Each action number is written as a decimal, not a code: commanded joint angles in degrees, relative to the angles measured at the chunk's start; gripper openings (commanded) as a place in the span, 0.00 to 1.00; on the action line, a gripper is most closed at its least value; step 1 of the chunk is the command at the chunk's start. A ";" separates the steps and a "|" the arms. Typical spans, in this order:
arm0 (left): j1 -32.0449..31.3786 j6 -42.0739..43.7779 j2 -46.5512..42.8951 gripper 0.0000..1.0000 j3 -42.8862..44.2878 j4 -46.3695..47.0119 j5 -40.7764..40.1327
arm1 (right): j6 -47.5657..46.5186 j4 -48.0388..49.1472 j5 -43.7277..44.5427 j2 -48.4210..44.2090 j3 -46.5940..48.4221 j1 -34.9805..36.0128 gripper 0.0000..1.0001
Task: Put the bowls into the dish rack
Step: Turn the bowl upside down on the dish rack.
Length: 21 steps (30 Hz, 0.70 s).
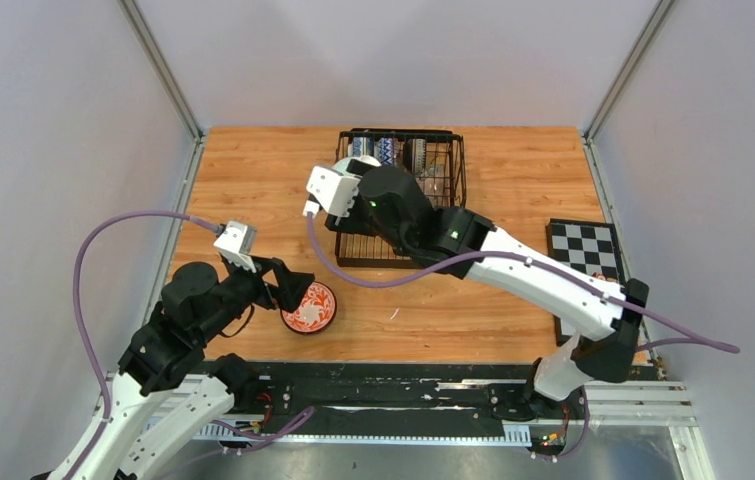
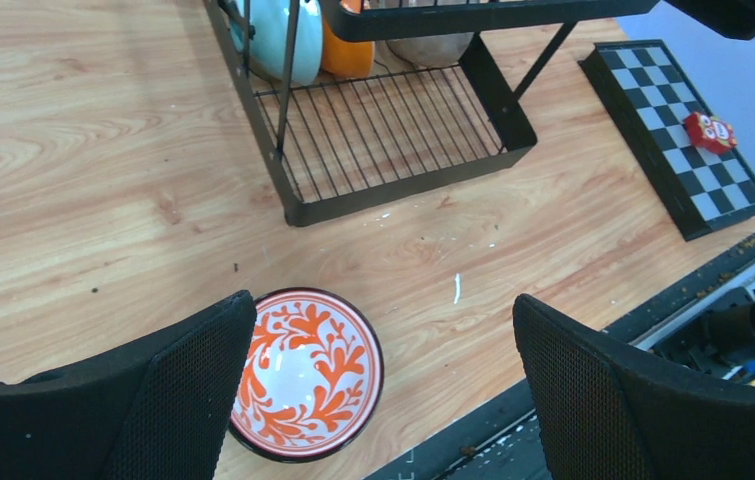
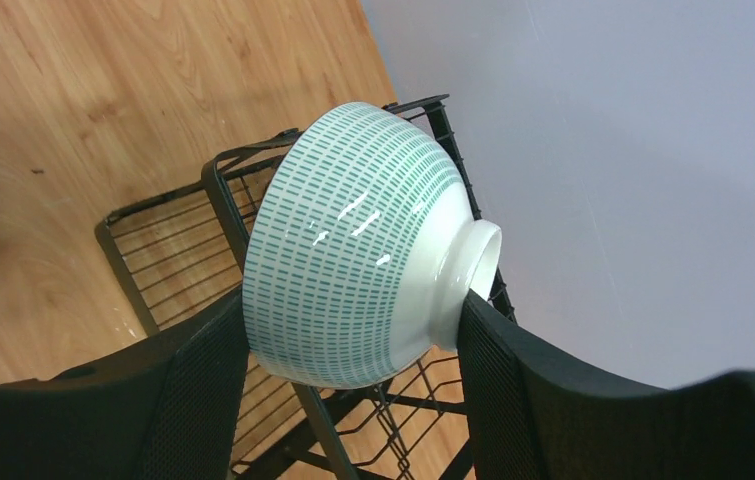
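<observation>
Two arms reach out over the wooden worktop (image 1: 253,180). The left gripper (image 1: 291,285) is raised well above the worktop, at the lower left of the top view, with its jaws spread wide and nothing between them. The red bowl (image 1: 310,307), white inside with an orange-red leaf pattern, stands upright on the worktop just beside it. In the left wrist view the bowl lies at the bottom left, partly tucked under the left finger, with the right finger well apart from it. That finger does not touch the rim.

The right gripper (image 3: 353,310) is clamped on the green bowl (image 3: 353,240), white with rows of green dashes. The bowl is turned on its side, one finger at the mouth side and the other against the foot ring. It hangs above the rack (image 1: 461,150), which stands at the upper centre of the top view.

Several bowls already stand on edge in the rack. A pale bowl (image 2: 278,35) and an orange bowl (image 2: 348,55) show at the top of the left wrist view, and patterned bowls (image 1: 385,150) line the far end.

A checkered board (image 1: 585,250) lies at the right edge of the worktop, with a small red thing (image 2: 710,130) on it.
</observation>
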 commanded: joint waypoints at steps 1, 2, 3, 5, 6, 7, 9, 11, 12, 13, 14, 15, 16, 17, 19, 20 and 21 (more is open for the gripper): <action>-0.28 2.52 -1.58 1.00 -1.57 -0.78 -2.67 | -7.45 -8.26 4.59 4.86 5.79 -0.96 0.03; -0.27 2.74 -1.76 1.00 -1.81 -0.79 -2.74 | -7.85 -9.72 5.32 5.88 6.76 -0.96 0.02; -0.21 2.84 -1.97 1.00 -2.07 -0.78 -2.72 | -8.25 -10.73 5.93 6.67 7.58 -1.14 0.03; -0.28 2.97 -2.40 1.00 -2.33 -0.65 -2.30 | -8.79 -12.21 6.07 7.83 8.56 -1.15 0.03; -0.21 3.02 -2.59 1.00 -2.42 -0.51 -2.12 | -8.93 -13.15 6.02 8.34 9.17 -1.15 0.03; -0.27 3.12 -2.87 1.00 -2.57 -0.41 -2.07 | -8.96 -14.41 5.87 8.88 9.87 -1.15 0.03; -0.21 3.02 -3.38 1.00 -2.86 -0.28 -2.06 | -8.88 -16.72 5.64 9.75 11.75 -1.19 0.03; -0.27 3.02 -3.65 1.00 -2.95 -0.20 -1.91 | -8.96 -18.57 4.95 10.44 12.82 -1.12 0.03; -0.24 3.02 -3.82 1.00 -3.05 -0.18 -1.89 | -8.96 -19.40 4.85 10.79 13.32 -1.14 0.02; -0.27 3.03 -3.93 1.00 -3.13 -0.05 -1.88 | -9.04 -19.97 4.81 11.27 13.73 -1.14 0.02; -0.28 3.02 -3.95 1.00 -3.11 -0.03 -1.88 | -9.11 -20.56 4.85 11.64 14.19 -1.19 0.03; -0.28 3.02 -4.05 1.00 -3.15 -0.03 -1.88 | -9.09 -21.12 4.83 12.10 14.62 -1.16 0.03; -0.27 3.02 -4.04 1.00 -3.23 0.04 -1.81 | -9.21 -21.61 4.84 12.45 15.01 -1.22 0.02; -0.23 3.02 -4.04 1.00 -3.24 0.01 -1.74 | -9.37 -22.08 4.83 12.85 15.30 -1.23 0.03; -0.20 3.02 -4.11 1.00 -3.31 0.06 -1.63 | -9.64 -22.57 4.92 13.66 15.68 -1.38 0.03; -0.27 3.02 -4.12 1.00 -3.26 0.06 -1.62 | -9.71 -22.97 4.88 14.13 15.90 -1.34 0.03; -0.27 3.02 -4.15 1.00 -3.31 0.02 -1.62 | -9.79 -23.40 4.90 14.56 16.10 -1.35 0.03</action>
